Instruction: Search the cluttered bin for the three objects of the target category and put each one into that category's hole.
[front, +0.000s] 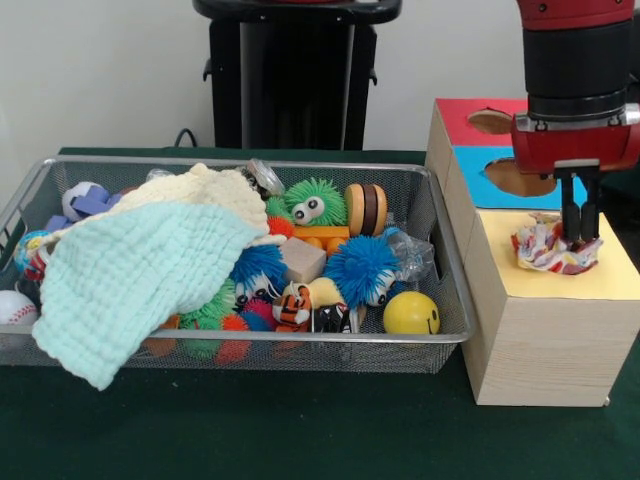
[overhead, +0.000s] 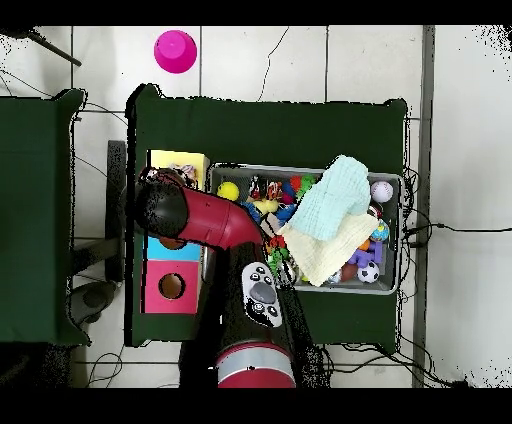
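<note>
Crumpled patterned cloth (front: 553, 248) lay on the yellow section of the wooden sorting box (front: 545, 335), beside the blue section's hole (front: 528, 178). Gripper (front: 580, 238) stood directly over it, fingers pinched together on the cloth. Wire bin (front: 445, 330) held pale towels (front: 140, 270) over mixed toys.

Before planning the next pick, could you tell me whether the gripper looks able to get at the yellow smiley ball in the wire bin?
Probably yes: the yellow smiley ball lies uncovered in the wire bin's corner nearest the gripper.
</note>
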